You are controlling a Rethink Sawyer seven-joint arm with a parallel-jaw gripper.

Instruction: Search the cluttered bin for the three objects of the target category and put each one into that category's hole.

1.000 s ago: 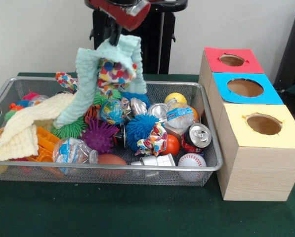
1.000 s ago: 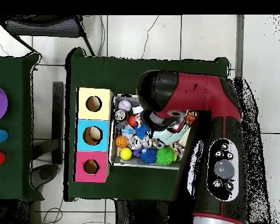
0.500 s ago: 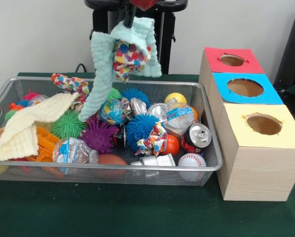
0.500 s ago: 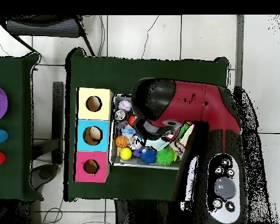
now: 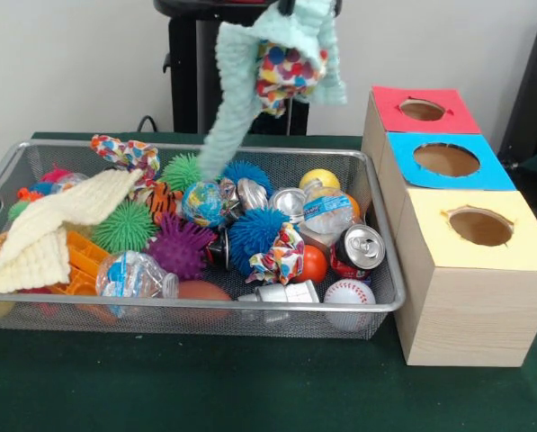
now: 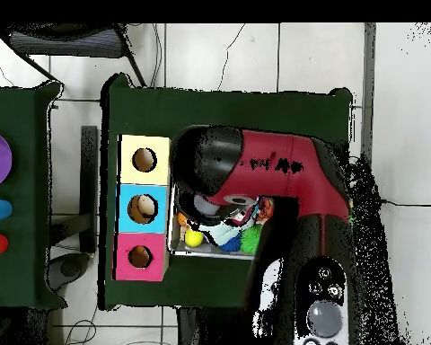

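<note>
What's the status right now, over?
Gripper out of frame, its state unreadable. Mint cloth with polka-dot cloth bundled in it hangs above wire bin, near the red-topped box. Nothing blocks the holes.

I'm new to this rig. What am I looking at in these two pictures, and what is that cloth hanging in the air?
One picture is taken from across the table, the other from straight above. The red and black machine in the overhead view is a robot arm; from the front its gripper is hidden at the top edge. A pale green cloth hangs from there with a multicoloured dotted cloth bundled in it, lifted above a wire mesh bin. The bin holds spiky balls, crushed cans, a baseball, a cream cloth and other clutter. Beside it stand three wooden boxes with holes in their tops: red, blue and yellow.
</note>
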